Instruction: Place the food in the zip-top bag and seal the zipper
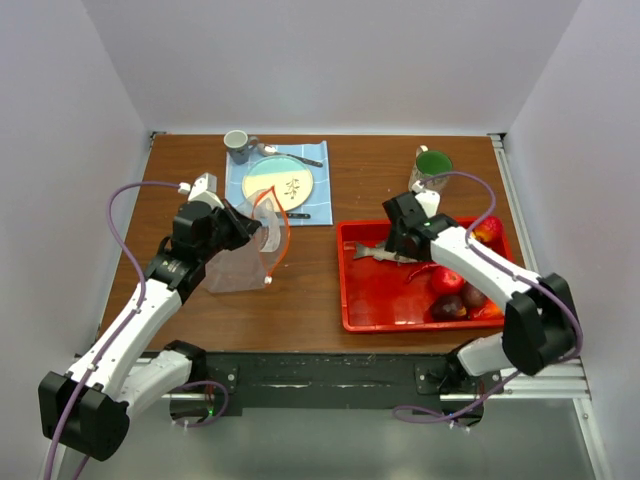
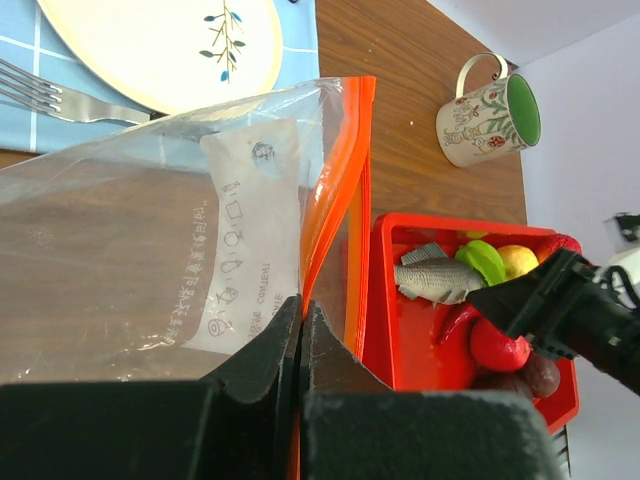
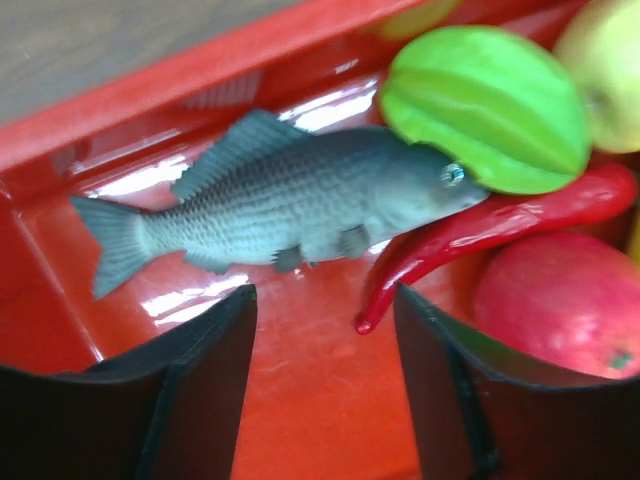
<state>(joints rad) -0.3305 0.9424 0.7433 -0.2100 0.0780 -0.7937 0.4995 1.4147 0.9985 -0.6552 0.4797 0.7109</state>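
Observation:
The clear zip-top bag [image 1: 238,268] stands on the table at the left, its mouth held up. My left gripper [image 2: 301,300] is shut on the bag's edge at the red zipper [image 2: 352,180]. The food lies in the red tray [image 1: 385,310]: a grey fish [image 3: 290,205], a green piece [image 3: 485,105], a red chili [image 3: 470,235], a red apple [image 3: 560,300], a yellow piece [image 3: 605,60] and dark purple pieces [image 1: 450,308]. My right gripper [image 3: 325,295] hangs open well above the tray floor, beside the fish's belly, with the chili's tip below its fingers.
A patterned cup, green [image 1: 432,165] inside, stands behind the tray. A plate [image 1: 280,185] lies on a blue mat with a fork [image 2: 60,95], and a mug [image 1: 237,146] stands at the back. White walls enclose the table.

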